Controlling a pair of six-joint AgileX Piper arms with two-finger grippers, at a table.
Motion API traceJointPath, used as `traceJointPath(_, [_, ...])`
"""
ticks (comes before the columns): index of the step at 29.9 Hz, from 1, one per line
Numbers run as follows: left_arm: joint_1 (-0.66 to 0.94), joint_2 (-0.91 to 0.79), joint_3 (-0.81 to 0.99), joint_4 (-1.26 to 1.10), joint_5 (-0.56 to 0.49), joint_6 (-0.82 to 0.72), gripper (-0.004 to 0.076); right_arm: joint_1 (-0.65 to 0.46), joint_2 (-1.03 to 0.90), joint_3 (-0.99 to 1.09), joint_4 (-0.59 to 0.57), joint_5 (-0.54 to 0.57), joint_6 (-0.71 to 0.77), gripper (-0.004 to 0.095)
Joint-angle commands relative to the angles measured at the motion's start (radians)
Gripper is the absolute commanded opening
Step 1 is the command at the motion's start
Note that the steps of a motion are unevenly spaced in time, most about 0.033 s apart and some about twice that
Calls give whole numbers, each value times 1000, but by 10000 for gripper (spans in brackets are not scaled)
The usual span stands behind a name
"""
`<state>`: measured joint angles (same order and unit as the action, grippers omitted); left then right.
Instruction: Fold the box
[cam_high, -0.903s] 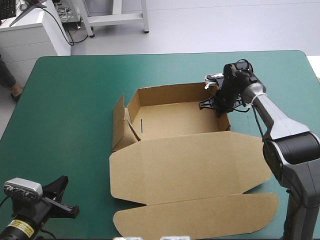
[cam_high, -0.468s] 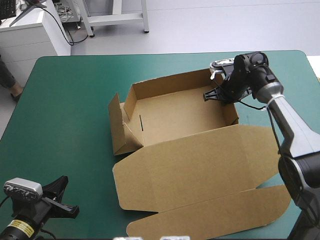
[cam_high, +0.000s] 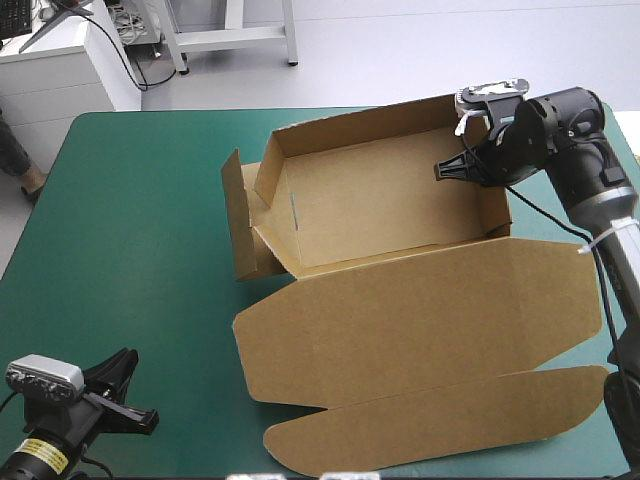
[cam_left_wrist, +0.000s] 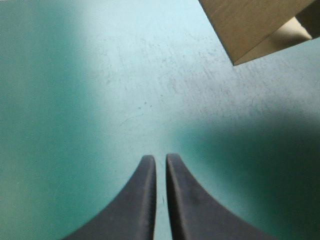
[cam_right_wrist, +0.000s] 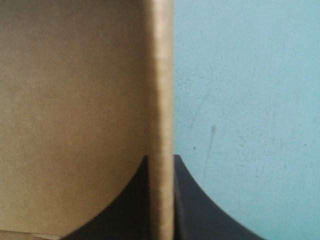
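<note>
The brown box (cam_high: 380, 210) is an open tray with its far and right walls raised, and its left side flap (cam_high: 238, 230) splays outward. The lid (cam_high: 420, 310) and its front flap (cam_high: 450, 425) lie spread toward the near edge. My right gripper (cam_high: 468, 166) is shut on the box's right wall near the far right corner. In the right wrist view the wall's edge (cam_right_wrist: 161, 75) runs straight up between my right gripper's (cam_right_wrist: 161, 165) black fingers. My left gripper (cam_high: 122, 368) is shut and holds nothing, low over the cover at the near left. A box corner (cam_left_wrist: 255, 25) shows well ahead of the left gripper (cam_left_wrist: 160, 159).
The teal-green cover (cam_high: 130, 220) stretches wide to the left of the box. The lid's right end (cam_high: 590, 300) lies close to the table's right edge. The tray's far wall (cam_high: 370, 125) stands near the far edge.
My right gripper has moved up and a little to the right, still gripping the right wall. The whole box has come along with it and swung round. The left arm has stayed put.
</note>
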<state>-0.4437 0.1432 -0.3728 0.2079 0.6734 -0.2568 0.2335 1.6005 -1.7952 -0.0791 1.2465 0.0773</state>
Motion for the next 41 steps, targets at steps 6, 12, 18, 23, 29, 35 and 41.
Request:
traceJointPath(6, [-6,12,-25,-46,-236,-24,538,-3,-54,-29,14,4,11,-19])
traceJointPath(12, [-6,12,-25,-85,-248,-34,534,-3,-54,-29,21,4,-1,-19])
traceJointPath(18, [-6,44,-45,-69,-246,-29,368,-3,-54,-29,21,4,-4,-19])
traceJointPath(23, [-6,199,-113,-69,-238,-34,316,-3,-54,-29,21,4,-21,-19])
traceJointPath(29, [-6,445,-278,-31,-229,-66,323,-3,-54,-29,28,4,-27,-19])
traceJointPath(35, [-4,650,-436,59,-150,-64,323,-3,-54,-29,28,4,-42,-19])
traceJointPath(41, [85,783,-517,109,-150,-107,323,-3,-54,-29,28,4,-50,-19])
